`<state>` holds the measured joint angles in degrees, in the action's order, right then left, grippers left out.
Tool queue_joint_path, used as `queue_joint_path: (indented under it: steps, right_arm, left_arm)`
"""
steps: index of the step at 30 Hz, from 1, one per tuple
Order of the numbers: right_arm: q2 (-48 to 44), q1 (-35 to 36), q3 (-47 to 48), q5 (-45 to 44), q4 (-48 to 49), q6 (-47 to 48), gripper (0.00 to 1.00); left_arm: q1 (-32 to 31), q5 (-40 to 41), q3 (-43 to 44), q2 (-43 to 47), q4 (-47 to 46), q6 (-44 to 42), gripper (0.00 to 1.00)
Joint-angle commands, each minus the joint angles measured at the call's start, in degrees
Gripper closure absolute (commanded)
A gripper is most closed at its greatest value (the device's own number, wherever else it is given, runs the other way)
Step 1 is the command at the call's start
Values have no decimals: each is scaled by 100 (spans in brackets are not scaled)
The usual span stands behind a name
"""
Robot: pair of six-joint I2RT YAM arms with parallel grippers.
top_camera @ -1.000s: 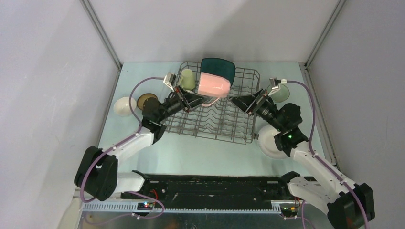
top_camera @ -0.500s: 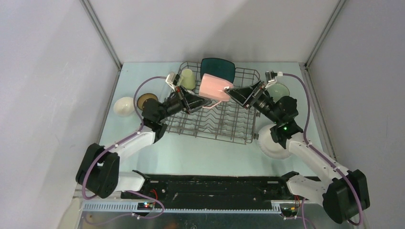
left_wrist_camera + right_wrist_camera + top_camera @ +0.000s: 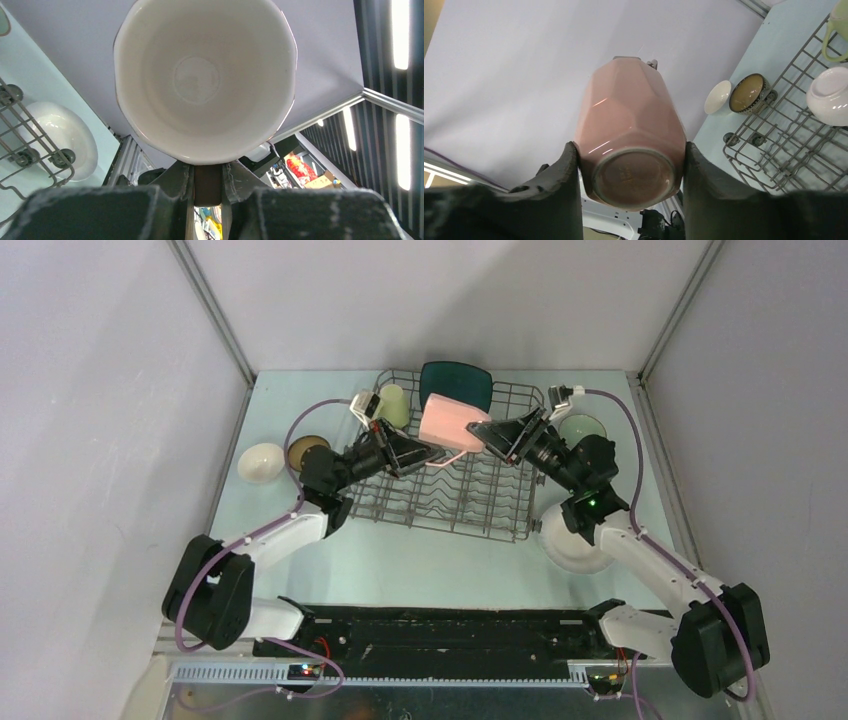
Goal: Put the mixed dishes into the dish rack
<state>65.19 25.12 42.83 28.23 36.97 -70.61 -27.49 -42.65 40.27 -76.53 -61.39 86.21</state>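
Observation:
The pink cup (image 3: pixel 452 423) hangs on its side above the dish rack (image 3: pixel 470 502), held by both grippers. My left gripper (image 3: pixel 432 453) is shut on the cup's handle; the left wrist view looks into the cup's white inside (image 3: pixel 205 75) above that gripper (image 3: pixel 207 177). My right gripper (image 3: pixel 482 430) is shut on the cup's base end, and its fingers (image 3: pixel 561 190) press both sides of the pink cup (image 3: pixel 631 125). A teal square plate (image 3: pixel 457 382) and a yellow-green mug (image 3: pixel 393 405) stand at the rack's far side. A white bowl (image 3: pixel 830 95) lies upturned in the rack.
Left of the rack sit a white bowl (image 3: pixel 261 462) and a dark brown bowl (image 3: pixel 306 451). On its right are a pale green bowl (image 3: pixel 581 428) and, nearer, a white round plate (image 3: pixel 570 545). Grey walls close in the table's far corners.
My right gripper has moved left to the cup and closed round its base end. The left gripper has kept its hold, and the cup has risen and tilted a little.

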Motion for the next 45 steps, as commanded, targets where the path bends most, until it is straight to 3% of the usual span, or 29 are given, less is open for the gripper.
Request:
queue_joint_path:
  steps: [1, 4, 6, 9, 11, 17, 21, 24, 34, 40, 45]
  right_arm:
    - [-255, 24, 330, -63, 16, 67, 71]
    - [-326, 10, 324, -137, -119, 152, 86]
    - [-385, -8, 325, -187, -168, 172, 92]
    - [-459, -51, 325, -294, -247, 212, 94]
    - [-532, -95, 323, -394, -347, 267, 94]
    - [-794, -335, 331, -881, -1002, 550, 95]
    - [-797, -543, 426, -1055, -1555, 783, 100]
    - [-716, -642, 565, -1234, -1962, 1201, 100]
    - [566, -601, 2598, -2891, -5169, 3220, 100]
    - [1610, -489, 3711, -4261, -6045, 4107, 100]
    - [2729, -472, 4894, -4729, -6822, 4623, 100]
  left_arm:
    - [-82, -68, 342, 68, -592, -19, 85]
    - [-82, -71, 334, 75, -383, -170, 62]
    - [-75, -30, 318, 81, -265, -270, 53]
    - [-66, 16, 315, 131, 29, -514, 47]
    - [-44, 102, 308, 232, 443, -832, 37]
    - [37, 861, 377, 804, 3106, -2619, 16]
    - [88, 1655, 465, 1088, 4332, -3426, 4]
    - [102, 2096, 495, 1309, 4914, -3875, 2]
    - [103, 3936, 823, 2261, 7167, -5463, 0]
    - [189, 4963, 257, 3033, 7241, -5122, 0]
    - [226, 5028, -101, 3397, 7164, -5204, 0]
